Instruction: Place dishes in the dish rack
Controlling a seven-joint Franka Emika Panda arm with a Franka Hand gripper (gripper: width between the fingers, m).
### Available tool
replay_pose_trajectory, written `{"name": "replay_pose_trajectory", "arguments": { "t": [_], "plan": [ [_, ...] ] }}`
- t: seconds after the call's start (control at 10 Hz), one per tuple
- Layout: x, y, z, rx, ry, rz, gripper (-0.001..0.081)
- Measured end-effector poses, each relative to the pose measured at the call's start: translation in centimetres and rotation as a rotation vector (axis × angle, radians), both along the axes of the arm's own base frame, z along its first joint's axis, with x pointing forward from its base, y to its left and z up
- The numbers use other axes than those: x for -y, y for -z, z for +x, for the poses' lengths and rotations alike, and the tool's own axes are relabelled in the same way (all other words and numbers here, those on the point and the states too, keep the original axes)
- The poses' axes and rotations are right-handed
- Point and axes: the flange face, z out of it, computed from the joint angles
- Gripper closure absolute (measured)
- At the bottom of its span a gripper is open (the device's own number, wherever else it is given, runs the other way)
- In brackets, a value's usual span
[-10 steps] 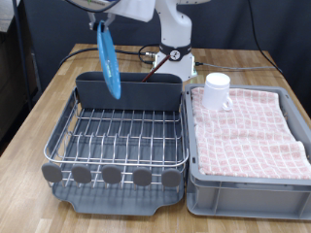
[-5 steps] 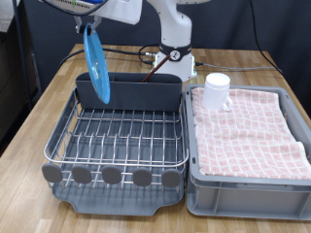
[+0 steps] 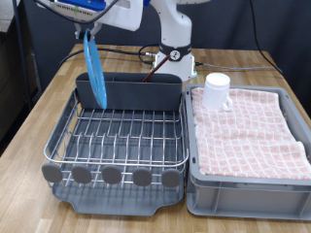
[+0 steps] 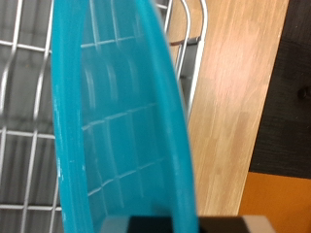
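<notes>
Exterior view: the claw pinches one light-blue plate by its upper edge, the plate hanging on edge, nearly vertical. Compared with half a second ago it has kept about the same narrow oval shape, and compared with a second ago it has shifted toward 9 o'clock — it now hangs over the 9 o'clock end of the grey cutlery compartment, above the 11 o'clock corner of the single dish rack. One white mug stands unmoved on one pink checked cloth, lining one grey bin at the rack's 3 o'clock side. All rest on the wooden table. Wrist view: the plate fills the middle — rack wires and table lie behind it.
</notes>
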Motion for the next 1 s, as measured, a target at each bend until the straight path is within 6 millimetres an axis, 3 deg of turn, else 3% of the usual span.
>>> {"name": "replay_pose_trajectory", "arguments": {
  "t": [0.4, 1.0],
  "plan": [
    [0.9, 3.5, 1.0, -0.033, -0.023, -0.054, 0.0771],
    [2.3, 6.8, 0.7, -0.031, -0.046, -0.086, 0.0771]
  ]
}}
